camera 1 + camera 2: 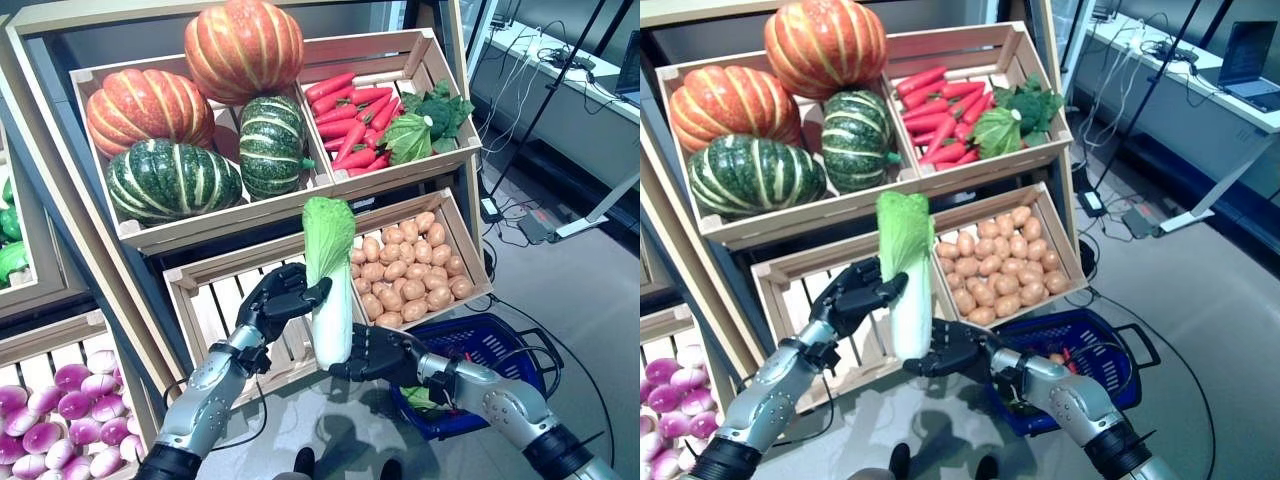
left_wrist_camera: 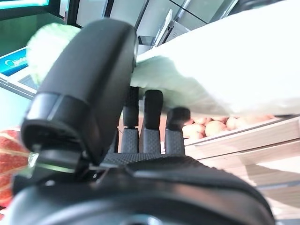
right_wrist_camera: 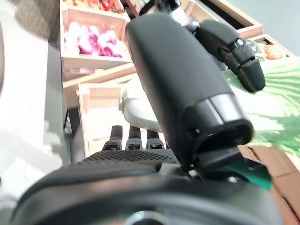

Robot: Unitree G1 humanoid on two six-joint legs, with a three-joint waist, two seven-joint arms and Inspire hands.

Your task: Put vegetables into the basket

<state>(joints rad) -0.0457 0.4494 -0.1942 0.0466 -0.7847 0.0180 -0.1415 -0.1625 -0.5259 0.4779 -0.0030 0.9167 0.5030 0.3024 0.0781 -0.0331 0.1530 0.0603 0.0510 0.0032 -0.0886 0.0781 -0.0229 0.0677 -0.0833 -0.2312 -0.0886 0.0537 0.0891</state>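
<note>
A long napa cabbage (image 1: 330, 270), green at the top and white at the base, stands upright in the air before the lower crates. My left hand (image 1: 275, 300) grips its middle from the left, thumb and fingers curled round it; the left wrist view shows the cabbage (image 2: 225, 70) pressed between them. My right hand (image 1: 375, 352) is held open against the white base from the right, and the right wrist view shows its thumb (image 3: 178, 79) against the stalk (image 3: 140, 108). The blue basket (image 1: 490, 345) sits on the floor at the lower right, under my right forearm, with some green inside.
A slatted wooden crate (image 1: 215, 300) lies behind my left hand, and a crate of potatoes (image 1: 410, 265) beside it. Above are pumpkins (image 1: 190, 120), carrots (image 1: 350, 115) and leafy greens (image 1: 425, 125). Purple-white bulbs (image 1: 60, 420) fill a bin at lower left. A desk (image 1: 560, 70) stands far right.
</note>
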